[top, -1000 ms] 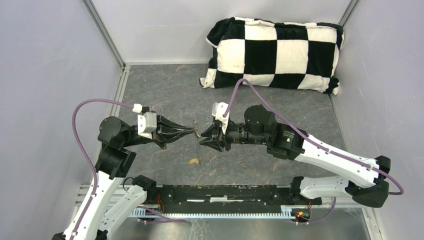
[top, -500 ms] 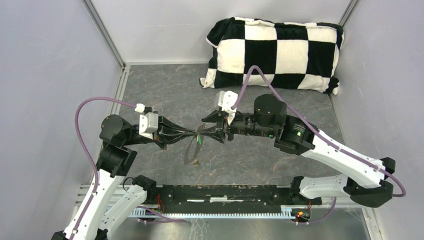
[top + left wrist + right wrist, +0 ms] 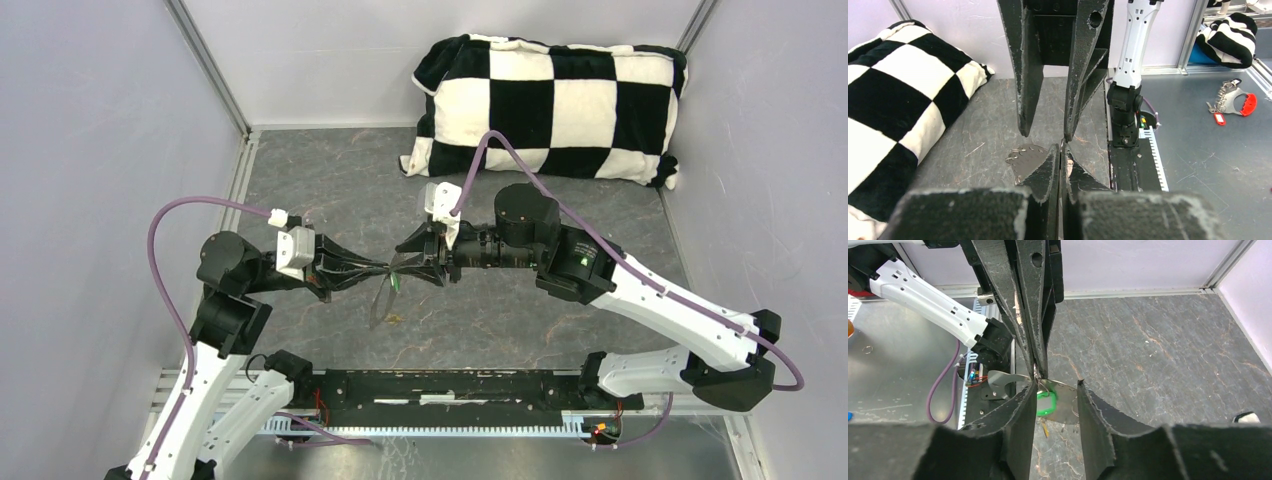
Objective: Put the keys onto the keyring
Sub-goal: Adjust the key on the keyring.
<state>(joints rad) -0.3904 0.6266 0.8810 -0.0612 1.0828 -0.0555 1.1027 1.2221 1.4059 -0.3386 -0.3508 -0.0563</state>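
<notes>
The keyring (image 3: 381,300) hangs with flat, curved metal plates from my left gripper (image 3: 387,268), which is shut on its top edge. In the left wrist view the left gripper (image 3: 1060,148) has its fingers pressed together on the keyring. A green-headed key (image 3: 397,283) hangs just under the grip, and a yellow-headed key (image 3: 392,320) sits at the bottom. My right gripper (image 3: 405,262) faces the left one tip to tip. In the right wrist view the right gripper (image 3: 1056,385) is open, with the green key (image 3: 1047,402) between its fingers, close to the left one. The yellow key (image 3: 1046,429) is below.
A black-and-white checkered pillow (image 3: 545,100) lies against the back wall at the right. The black base rail (image 3: 450,385) runs along the near edge. Grey walls close in both sides. A metal tool with a red grip, a chain and a red tag (image 3: 1233,99) lies beyond the enclosure.
The keyring has turned from edge-on to show the curved plates. The right gripper rolled and opened wider while staying at the ring. The left gripper kept its hold.
</notes>
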